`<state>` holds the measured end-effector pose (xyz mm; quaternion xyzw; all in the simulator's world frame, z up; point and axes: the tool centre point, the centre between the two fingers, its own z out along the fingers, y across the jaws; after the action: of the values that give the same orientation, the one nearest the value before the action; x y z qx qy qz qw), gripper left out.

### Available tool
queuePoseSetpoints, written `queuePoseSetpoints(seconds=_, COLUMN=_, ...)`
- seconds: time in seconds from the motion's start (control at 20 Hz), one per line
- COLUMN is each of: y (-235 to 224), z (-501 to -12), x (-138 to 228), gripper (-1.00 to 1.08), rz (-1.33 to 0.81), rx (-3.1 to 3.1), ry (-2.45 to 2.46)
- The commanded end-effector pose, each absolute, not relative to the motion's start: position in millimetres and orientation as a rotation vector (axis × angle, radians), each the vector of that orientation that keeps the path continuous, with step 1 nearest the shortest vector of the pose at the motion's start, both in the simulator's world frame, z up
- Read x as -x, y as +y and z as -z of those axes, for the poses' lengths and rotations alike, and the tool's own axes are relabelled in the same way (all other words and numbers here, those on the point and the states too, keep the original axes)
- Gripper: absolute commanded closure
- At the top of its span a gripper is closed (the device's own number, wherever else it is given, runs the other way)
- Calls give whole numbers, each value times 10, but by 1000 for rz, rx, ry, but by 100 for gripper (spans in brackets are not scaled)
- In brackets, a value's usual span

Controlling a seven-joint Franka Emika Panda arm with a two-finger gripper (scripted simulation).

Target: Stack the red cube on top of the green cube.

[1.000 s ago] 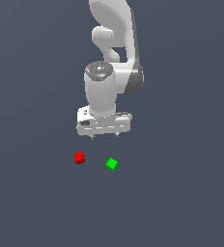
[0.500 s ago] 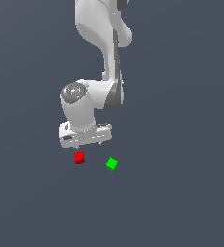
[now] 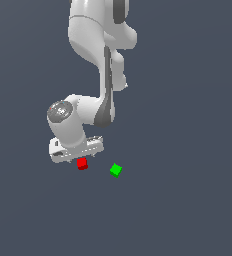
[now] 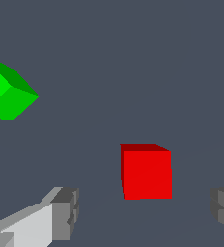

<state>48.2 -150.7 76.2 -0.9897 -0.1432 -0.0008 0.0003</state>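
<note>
Grey floor; green cube [image 4: 5, 91] cropped, seemingly.

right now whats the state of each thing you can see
red cube: flat on the surface, below the open fingers, not gripped
green cube: on the surface, apart from the red cube, nothing on top
pincer: open, above the red cube
</note>
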Motion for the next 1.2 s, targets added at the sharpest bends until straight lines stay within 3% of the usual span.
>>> queuePoseSetpoints(seconds=0.0, y=-1559, z=-723, x=-515, gripper=-92, rz=1, rx=3106, ry=-468)
queuePoseSetpoints(seconds=0.45, y=-1591, z=-667, x=-528, gripper=-92, rz=-1, rx=3106, ry=-473)
queuePoseSetpoints(seconds=1.15, y=-1591, z=-197, x=-538, gripper=-92, rz=0, rx=3105, ry=-477)
